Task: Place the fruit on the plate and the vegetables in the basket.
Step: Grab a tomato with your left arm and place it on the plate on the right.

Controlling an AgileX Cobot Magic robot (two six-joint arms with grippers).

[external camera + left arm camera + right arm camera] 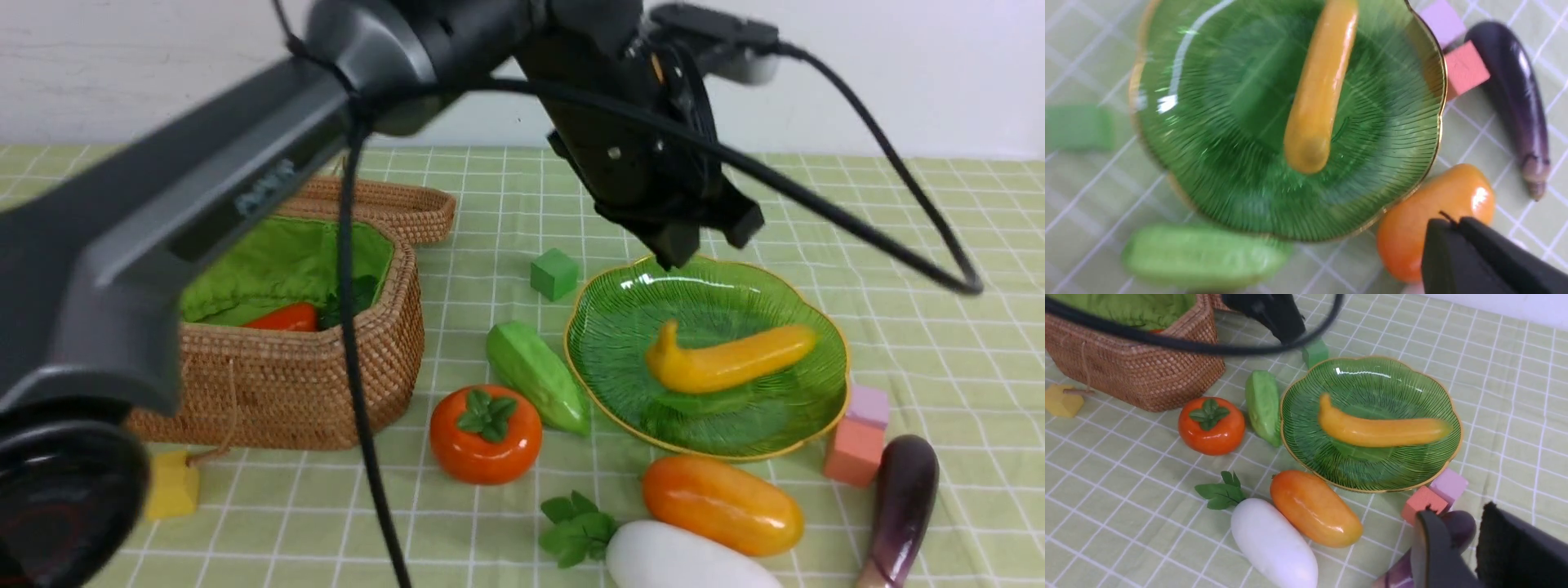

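The yellow banana lies on the green glass plate. My left gripper hangs shut and empty above the plate's far rim; in the left wrist view its closed fingertips overlap the mango. On the cloth lie the persimmon, mango, green gourd, white radish and purple eggplant. The red pepper sits in the wicker basket. My right gripper is open well above the eggplant, not touching it.
Foam cubes are scattered around: green behind the plate, orange and pink between plate and eggplant, yellow at the basket's front corner. The left arm and its cable cross over the basket.
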